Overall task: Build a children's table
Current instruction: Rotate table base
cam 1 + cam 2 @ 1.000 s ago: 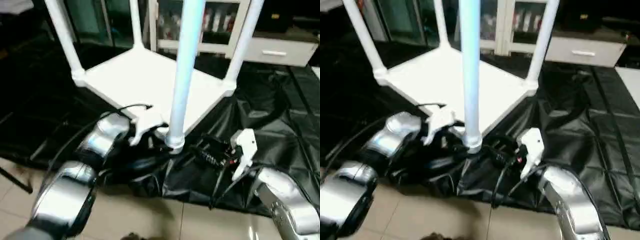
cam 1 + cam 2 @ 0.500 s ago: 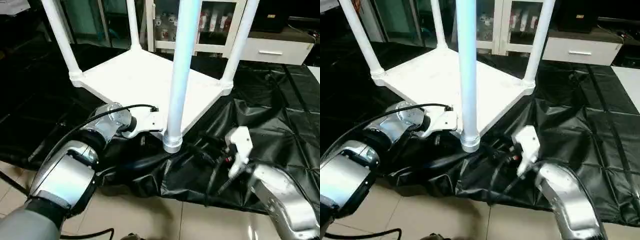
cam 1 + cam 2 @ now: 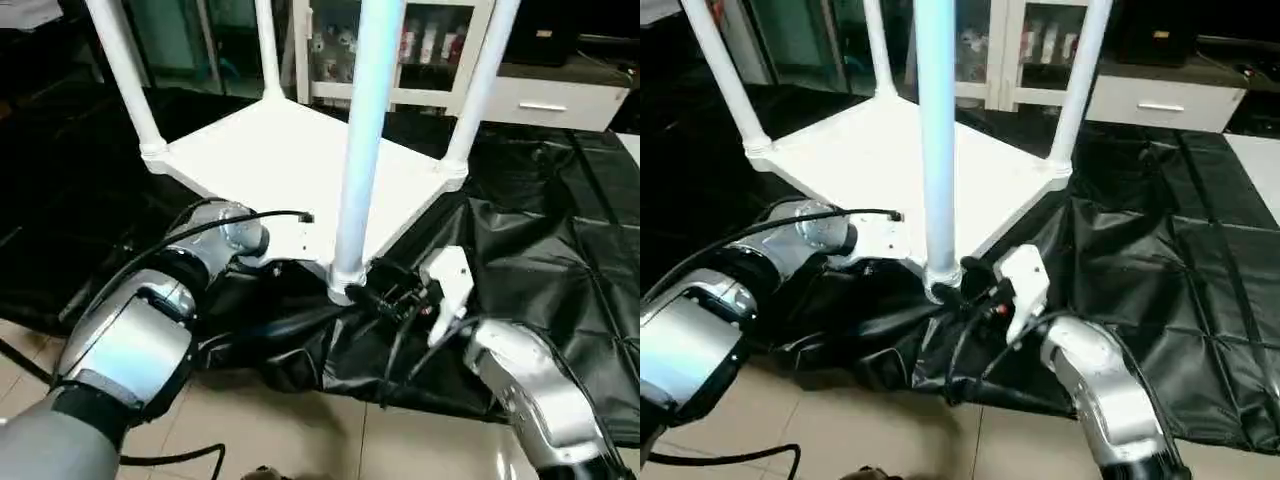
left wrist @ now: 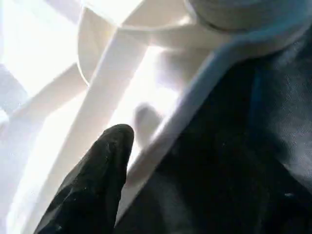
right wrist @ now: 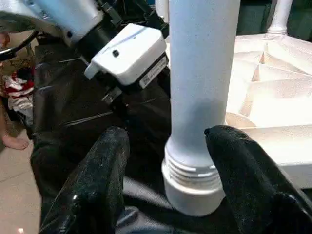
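The children's table lies upside down on the black cover, its white tabletop (image 3: 270, 150) flat and its legs pointing up. The nearest leg (image 3: 360, 130) stands at the front corner, its ringed lower end (image 5: 192, 187) beside the ribbed underside (image 5: 273, 92). My right gripper (image 5: 168, 134) is open and straddles this leg just above its base, one finger (image 5: 100, 180) clearly apart from it, the other finger (image 5: 243, 170) close against it. My left gripper (image 3: 290, 245) rests at the tabletop's front edge, just left of that corner, over the rim (image 4: 195, 97).
Three more legs (image 3: 125, 75) (image 3: 267, 50) (image 3: 480, 80) rise at the other corners. The crumpled black cover (image 3: 560, 230) ends at tiled floor (image 3: 280, 420) near me. A white drawer unit (image 3: 545, 100) and glass cabinet (image 3: 430, 45) stand behind. What looks like a person's bare foot (image 5: 12, 141) is nearby.
My right gripper has moved left and forward from the black cover until its fingers stand either side of the nearest leg's base. My left gripper has settled against the tabletop's front edge.
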You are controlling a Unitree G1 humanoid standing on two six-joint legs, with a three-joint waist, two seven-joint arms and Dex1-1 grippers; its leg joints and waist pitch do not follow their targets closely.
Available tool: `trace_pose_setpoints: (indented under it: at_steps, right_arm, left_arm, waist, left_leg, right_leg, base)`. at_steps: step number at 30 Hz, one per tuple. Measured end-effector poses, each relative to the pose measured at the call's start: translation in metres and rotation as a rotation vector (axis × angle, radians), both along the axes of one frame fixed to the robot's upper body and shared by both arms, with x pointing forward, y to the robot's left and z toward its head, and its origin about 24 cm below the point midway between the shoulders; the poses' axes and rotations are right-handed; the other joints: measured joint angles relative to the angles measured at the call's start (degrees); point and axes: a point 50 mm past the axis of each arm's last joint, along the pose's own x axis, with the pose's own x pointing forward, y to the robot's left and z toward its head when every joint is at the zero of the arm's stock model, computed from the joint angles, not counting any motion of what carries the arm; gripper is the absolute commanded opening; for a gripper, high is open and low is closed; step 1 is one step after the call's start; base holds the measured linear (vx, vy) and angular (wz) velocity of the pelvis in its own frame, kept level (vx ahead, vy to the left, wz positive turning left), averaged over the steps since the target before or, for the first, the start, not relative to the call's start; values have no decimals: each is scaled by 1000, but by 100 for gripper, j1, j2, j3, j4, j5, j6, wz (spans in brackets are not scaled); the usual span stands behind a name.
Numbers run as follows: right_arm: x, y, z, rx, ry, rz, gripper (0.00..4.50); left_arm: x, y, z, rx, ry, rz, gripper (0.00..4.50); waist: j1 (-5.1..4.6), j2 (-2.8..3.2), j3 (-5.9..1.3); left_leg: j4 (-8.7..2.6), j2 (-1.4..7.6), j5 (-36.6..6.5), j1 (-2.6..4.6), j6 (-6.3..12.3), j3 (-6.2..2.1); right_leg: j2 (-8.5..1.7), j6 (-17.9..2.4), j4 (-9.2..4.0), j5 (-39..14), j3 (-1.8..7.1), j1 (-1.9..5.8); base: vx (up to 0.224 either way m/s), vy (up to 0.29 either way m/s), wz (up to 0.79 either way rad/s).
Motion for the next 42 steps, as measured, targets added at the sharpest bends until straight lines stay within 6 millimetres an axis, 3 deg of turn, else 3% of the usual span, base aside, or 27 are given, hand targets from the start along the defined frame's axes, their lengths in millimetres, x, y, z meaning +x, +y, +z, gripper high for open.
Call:
trace_pose_setpoints:
  at_steps: [5, 12, 22, 24, 34, 42]
  right_arm:
    - [7, 8, -1, -17, -7, 11, 287]
    - [7, 10, -2, -17, -6, 18, 287]
    - [17, 10, -5, -46, -25, -34, 287]
    - [19, 11, -6, -59, -36, -59, 287]
    - [24, 13, -12, -66, -23, -78, 287]
    - [23, 10, -12, -74, -37, -70, 287]
  left_arm:
    - [-1, -13, -2, -37, -49, -29, 268]
    - [-5, -9, -12, 48, -25, -60, 195]
    - [-6, -7, -9, 115, 6, -101, 137]
    - [-7, -8, -8, 92, 45, -100, 104]
    - [-12, -21, 0, -82, 243, -101, 53]
    - [-15, -14, 1, -106, 299, -122, 25]
  waist:
    - [13, 0, 0]
    - [-18, 4, -3]
    - [-71, 25, -18]
    - [-75, 27, -19]
    - [-58, 45, -30]
    - [-56, 46, -30]
  left_leg:
    - [2, -1, 0, -5, 2, 2]
    - [1, 1, 0, 1, 1, 2]
    - [0, 0, -1, 5, 0, 2]
    - [-2, 0, -1, 7, 0, 3]
    - [-4, 0, -1, 7, 0, 9]
    - [-13, 0, -1, 7, 0, 11]
  right_leg:
    - [-1, 0, -2, 0, 0, -1]
    - [-1, 1, 0, 0, 1, 0]
    - [-1, 1, -3, 0, 2, 3]
    - [-1, 1, -4, 0, 2, 3]
    - [-2, 0, -5, 0, 4, 2]
    - [-2, 0, -14, 0, 5, 2]
  base:
    - [0, 0, 0]
    - [0, 0, 0]
    - [0, 0, 0]
    - [0, 0, 0]
    - [0, 0, 0]
    - [0, 0, 0]
